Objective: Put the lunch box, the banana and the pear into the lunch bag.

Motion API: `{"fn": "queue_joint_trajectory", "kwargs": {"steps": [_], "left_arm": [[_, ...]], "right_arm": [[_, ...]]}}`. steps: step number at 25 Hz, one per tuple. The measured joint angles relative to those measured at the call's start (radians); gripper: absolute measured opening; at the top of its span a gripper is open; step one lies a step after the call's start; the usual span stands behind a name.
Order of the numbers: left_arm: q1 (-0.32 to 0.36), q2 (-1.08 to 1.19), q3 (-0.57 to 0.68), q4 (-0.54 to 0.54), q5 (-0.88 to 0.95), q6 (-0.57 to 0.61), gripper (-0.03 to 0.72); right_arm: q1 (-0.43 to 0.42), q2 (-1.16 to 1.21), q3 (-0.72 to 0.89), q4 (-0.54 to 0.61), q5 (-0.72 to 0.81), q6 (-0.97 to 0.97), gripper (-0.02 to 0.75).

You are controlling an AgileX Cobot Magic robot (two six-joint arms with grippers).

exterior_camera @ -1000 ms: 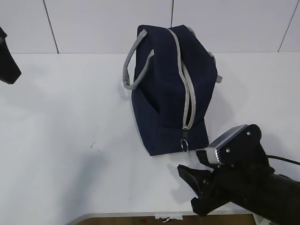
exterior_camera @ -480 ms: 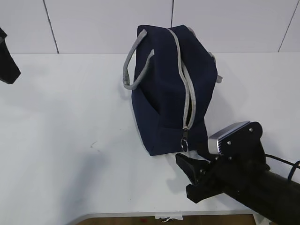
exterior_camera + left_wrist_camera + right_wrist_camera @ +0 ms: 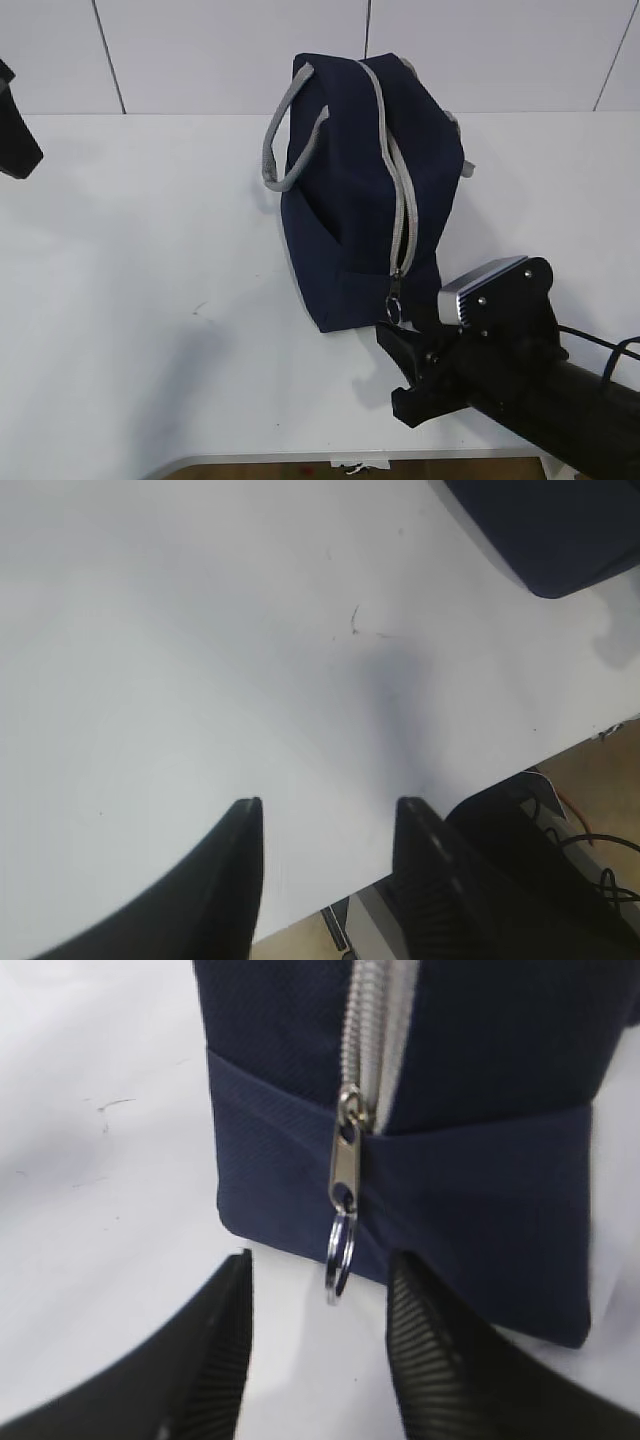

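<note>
The lunch bag [image 3: 365, 190] stands on the white table [image 3: 150, 300], a little toward one o'clock from the middle of the exterior view, its top unzipped. The grey zipper [image 3: 400, 200] runs over the top and down the near end, where the ring pull [image 3: 394, 311] hangs close to the table. One grey handle [image 3: 280, 140] loops out at the bag's ten o'clock side.

The right gripper [image 3: 385, 345] sits low at five o'clock in the exterior view, its tip just beside the bag's near bottom corner. In the right wrist view its two fingers [image 3: 215, 1360] are spread apart, and the ring [image 3: 340, 1252] hangs above the gap between them, at twelve o'clock from it, touched by neither finger.

The left gripper [image 3: 325, 815] hovers over bare table with its fingers apart and nothing between them; a corner of the bag [image 3: 560, 530] shows at one o'clock in its view. In the exterior view part of the left arm [image 3: 15, 130] shows at nine o'clock, well apart from the bag.
</note>
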Motion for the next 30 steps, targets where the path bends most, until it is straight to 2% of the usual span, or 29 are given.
{"fn": "queue_joint_trajectory", "kwargs": {"steps": [5, 20, 30], "left_arm": [[0.000, 0.000, 0.000, 0.000, 0.000, 0.000, 0.323], [0.000, 0.000, 0.000, -0.024, 0.000, 0.000, 0.312], [0.000, 0.000, 0.000, -0.024, 0.000, 0.000, 0.308]], "right_arm": [[0.000, 0.000, 0.000, 0.002, -0.002, 0.000, 0.265], [0.000, 0.036, -0.032, 0.005, -0.002, 0.000, 0.251], [0.000, 0.036, -0.032, 0.046, -0.002, 0.000, 0.151]]}}
